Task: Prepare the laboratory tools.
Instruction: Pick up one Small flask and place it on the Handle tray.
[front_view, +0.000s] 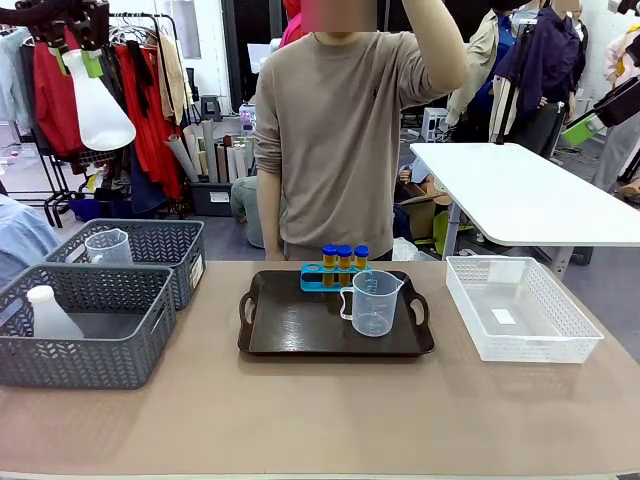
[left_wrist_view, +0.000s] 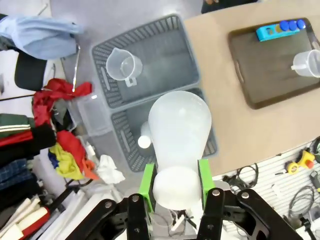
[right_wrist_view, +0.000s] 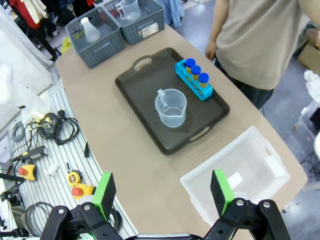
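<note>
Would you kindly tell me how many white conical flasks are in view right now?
2. The first flask is gripped by the left gripper, raised high; the second flask stands in the nearer grey basket. Part of that basket is hidden, so another is possible.

Black right tool (right_wrist_view: 162, 192) has green pads (right_wrist_view: 105, 192); the person (front_view: 340, 130) wears beige long sleeves.

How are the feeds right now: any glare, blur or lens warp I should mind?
Front view: even room light, soft shadow under the tray, everything sharp. Left wrist view: the conical flask in the left gripper looms big and washed-out pale; the table edge bows. Right wrist view: sharp, no glare on the beaker, edges bowed too.
</note>
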